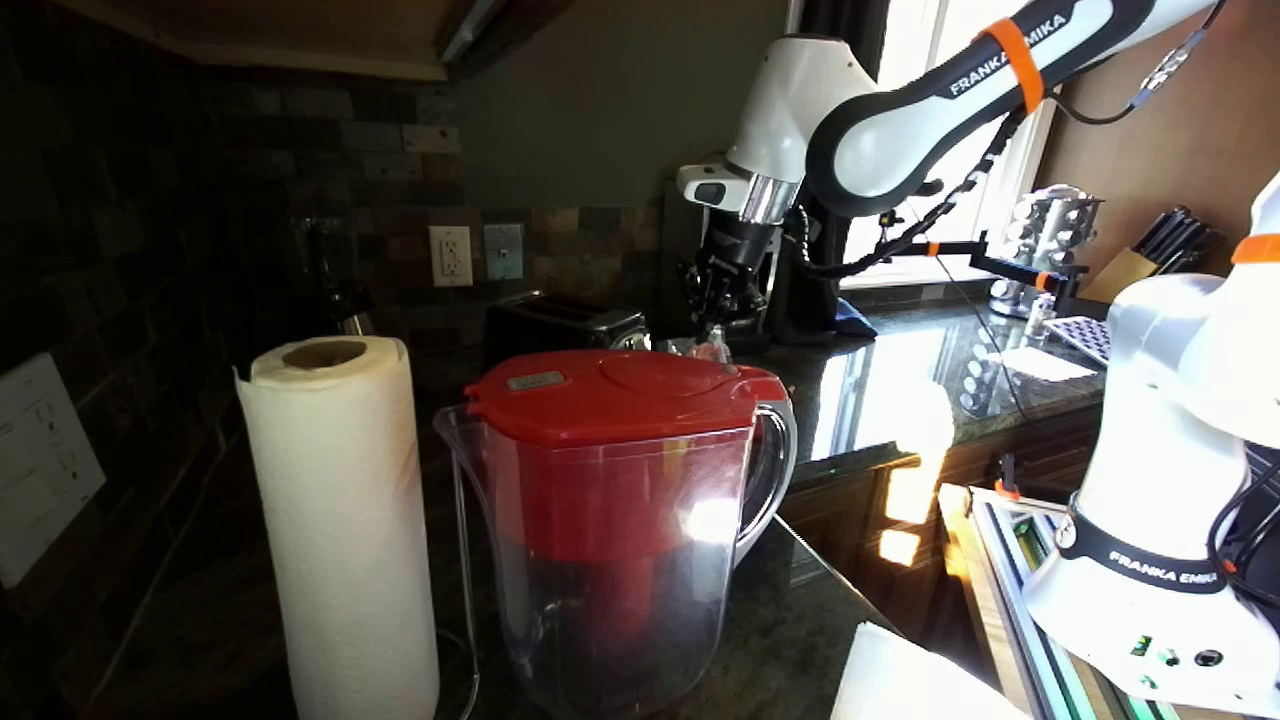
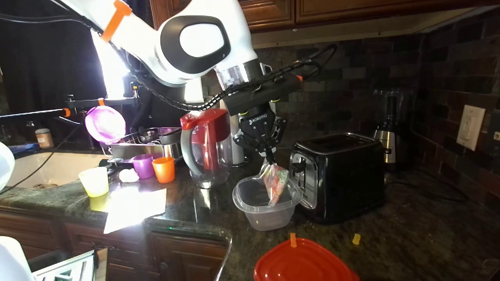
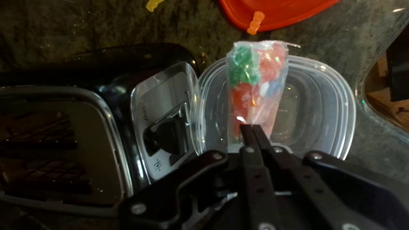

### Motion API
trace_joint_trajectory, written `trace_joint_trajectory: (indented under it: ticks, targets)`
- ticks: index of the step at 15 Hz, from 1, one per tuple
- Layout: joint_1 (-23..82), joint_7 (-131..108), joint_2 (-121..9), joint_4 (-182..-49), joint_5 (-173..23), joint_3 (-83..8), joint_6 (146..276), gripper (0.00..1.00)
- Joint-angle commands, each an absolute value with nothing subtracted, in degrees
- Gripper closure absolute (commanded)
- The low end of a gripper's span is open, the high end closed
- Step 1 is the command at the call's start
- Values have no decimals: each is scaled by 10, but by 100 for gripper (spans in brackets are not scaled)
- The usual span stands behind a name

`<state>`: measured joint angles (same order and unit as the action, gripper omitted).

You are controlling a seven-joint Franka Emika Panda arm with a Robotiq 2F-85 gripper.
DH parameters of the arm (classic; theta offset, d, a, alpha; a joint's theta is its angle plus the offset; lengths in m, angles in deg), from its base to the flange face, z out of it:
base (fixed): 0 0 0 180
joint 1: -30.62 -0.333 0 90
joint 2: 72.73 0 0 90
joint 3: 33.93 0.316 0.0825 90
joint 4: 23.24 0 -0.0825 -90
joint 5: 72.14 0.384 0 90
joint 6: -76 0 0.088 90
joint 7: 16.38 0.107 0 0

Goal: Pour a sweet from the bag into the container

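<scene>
My gripper (image 2: 270, 159) is shut on a clear bag (image 2: 275, 182) of red, green and other coloured sweets. In the wrist view the fingertips (image 3: 250, 127) pinch the bag (image 3: 255, 80) at its near end. The bag hangs tilted over the clear plastic container (image 2: 269, 218); its lower end appears at or inside the rim. The container's rim (image 3: 348, 105) also shows in the wrist view. No sweet can be made out inside it. In an exterior view the pitcher hides the container, and only part of the bag (image 1: 712, 348) shows below the gripper (image 1: 722, 308).
A black toaster (image 2: 340, 179) stands right beside the container. A red lid (image 2: 304, 263) lies in front, with an orange gummy (image 2: 293, 240) at its edge and a yellow gummy (image 2: 356, 239) nearby. A red-topped pitcher (image 2: 207, 140), cups (image 2: 163, 170) and a paper towel roll (image 1: 345, 540) stand around.
</scene>
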<state>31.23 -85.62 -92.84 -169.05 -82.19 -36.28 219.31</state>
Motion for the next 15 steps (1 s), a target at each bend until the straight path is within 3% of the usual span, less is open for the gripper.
trace_joint_trajectory:
  ticks: [1, 5, 10, 15]
  targets:
    - [315, -807, -968, -1731, -884, -348, 2238, 100]
    - [337, -741, -982, -1752, -999, -312, 2296, 100]
    - [350, -678, -992, -1756, -1172, -276, 2278, 100]
    - [311, -652, -973, -1737, -1227, -306, 2265, 98]
